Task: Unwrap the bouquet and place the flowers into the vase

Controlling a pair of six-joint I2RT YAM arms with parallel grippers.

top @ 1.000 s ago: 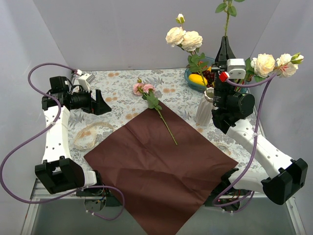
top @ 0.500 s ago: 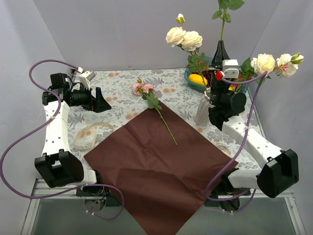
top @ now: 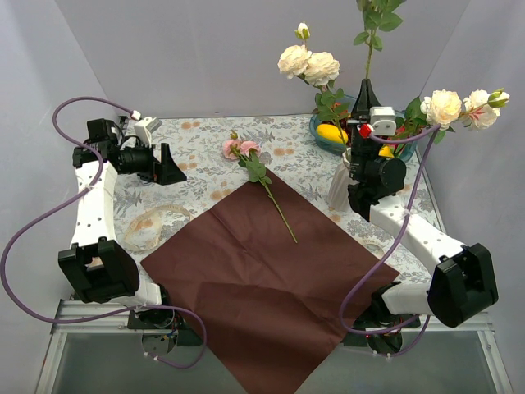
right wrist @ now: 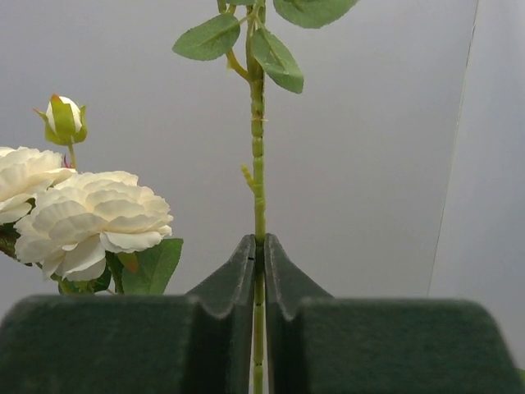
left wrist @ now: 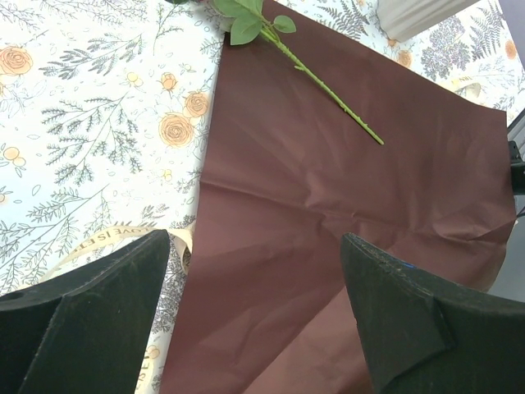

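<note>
Though unwrapping is done, right fingers (top: 367, 85) pinch one stem (top: 370, 57) above the vase (top: 338, 189); another rose (top: 256, 170) waits; left fingers (top: 166, 167) gape empty.

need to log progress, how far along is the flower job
Done: the paper lies flat, the ribbon is off, and cream roses appear to stand in the vase. In hand: the right gripper is shut on a leafy stem, upright near the vase. Left: one pink rose lies across the paper's edge; the left gripper is open, empty.
</note>
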